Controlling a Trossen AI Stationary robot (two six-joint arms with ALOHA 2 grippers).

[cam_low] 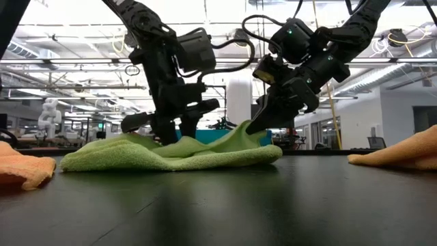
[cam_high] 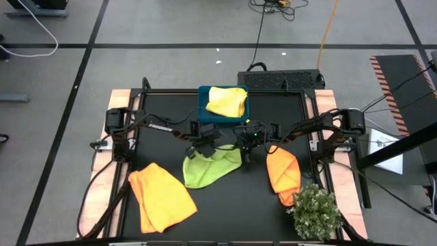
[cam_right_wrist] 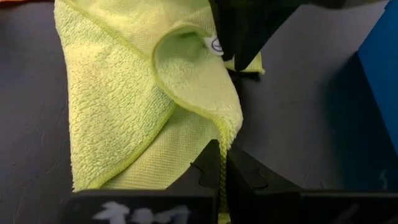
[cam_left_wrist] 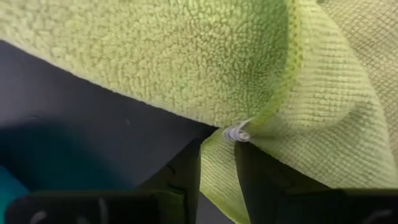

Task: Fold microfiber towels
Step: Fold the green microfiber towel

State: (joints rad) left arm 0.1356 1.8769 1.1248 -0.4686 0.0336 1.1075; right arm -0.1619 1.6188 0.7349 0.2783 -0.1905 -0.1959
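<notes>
Towels are lying spread over the dark table [cam_high: 225, 195]. Nearest me, an orange towel [cam_high: 162, 197] is lying flat at the near left, and a small bushy plant [cam_high: 315, 212] is standing at the near right corner, touching the near end of a second orange towel [cam_high: 282, 174], which is bunched on the right. Between them, at the table's middle, the lime green towel [cam_high: 212, 167] is lying partly doubled over, and both arms are meeting at its far edge. The left gripper [cam_left_wrist: 217, 163] is pinching a corner of that towel by its small white tag, fingers drawn narrow around the cloth. The right gripper [cam_right_wrist: 222, 169] is clamping a raised fold of the same towel, jaws fully closed on the thin hem. Farthest off, a pale yellow towel [cam_high: 227, 101] is resting crumpled in the teal tray [cam_high: 203, 109] at the far edge.
</notes>
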